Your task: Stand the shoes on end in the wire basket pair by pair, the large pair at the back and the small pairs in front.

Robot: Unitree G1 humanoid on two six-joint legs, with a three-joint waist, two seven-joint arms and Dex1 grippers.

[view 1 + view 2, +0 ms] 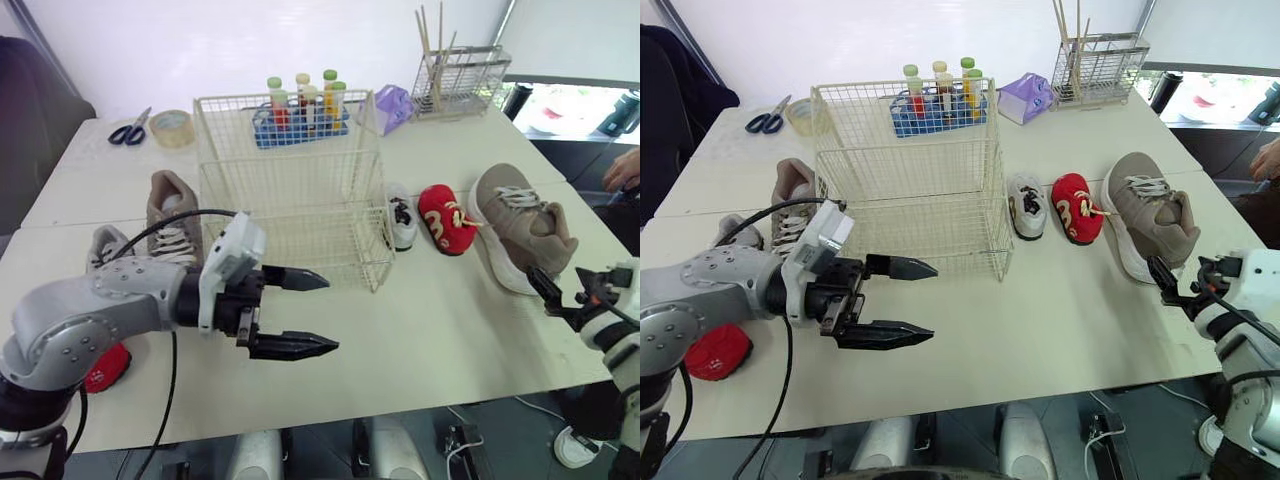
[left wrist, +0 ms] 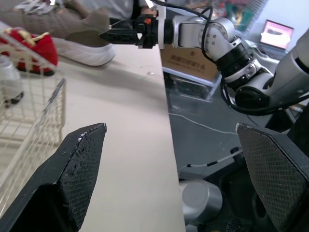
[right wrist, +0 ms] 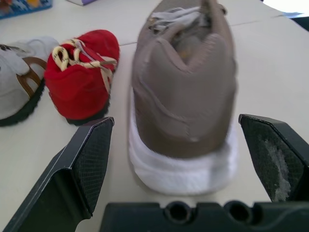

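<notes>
Left fingers (image 1: 290,347) wide apart above the table (image 1: 420,330), right fingers (image 3: 87,164) wide apart just behind the tan shoe (image 3: 186,96)

A pair of blue-handled scissors (image 1: 128,131) lay in the upper left of the frame, just beside a roll of clear tape (image 1: 172,127). At upper centre a blue rack (image 1: 300,128) held capped tubes (image 1: 275,85), green and yellow on top. To its right sat a purple packet (image 1: 393,104), then a small wire holder (image 1: 458,82) with wooden sticks (image 1: 430,45) standing in it. All rested on the pale tabletop (image 1: 420,330). A person's hand (image 1: 622,168) showed at the right edge.
</notes>
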